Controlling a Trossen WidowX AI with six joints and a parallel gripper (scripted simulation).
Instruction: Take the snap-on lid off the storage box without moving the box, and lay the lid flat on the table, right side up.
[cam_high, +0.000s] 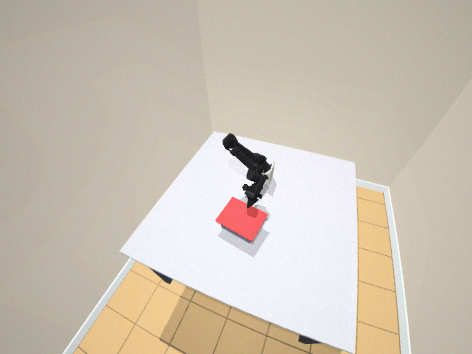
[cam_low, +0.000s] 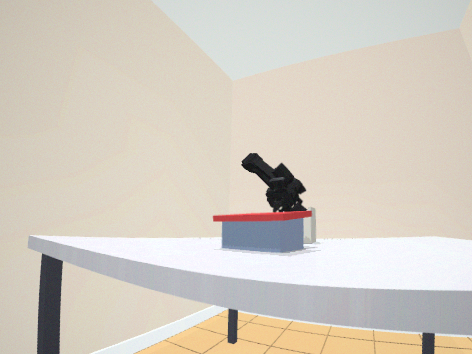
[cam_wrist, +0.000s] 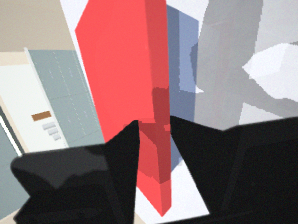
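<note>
The red lid (cam_high: 241, 218) (cam_low: 250, 218) (cam_wrist: 120, 65) lies over the blue storage box (cam_low: 260, 235) (cam_wrist: 187, 65), which stands on the table (cam_high: 310, 260) (cam_low: 350, 270). In the exterior view the lid is slightly tilted, its gripper side a little higher and its far left end low on the box. My gripper (cam_high: 249, 204) (cam_wrist: 153, 122) is shut on the lid's rim, one finger over the top face and one on the underside. In the exterior view the fingertips are hidden behind the lid. Most of the box is hidden under the lid in the top view.
The arm's pale base (cam_high: 270, 173) (cam_low: 311, 225) stands behind the box. The arm's links fold above and behind the lid. The table's front edge (cam_low: 250, 284) runs across the exterior view. Walls stand beyond the table.
</note>
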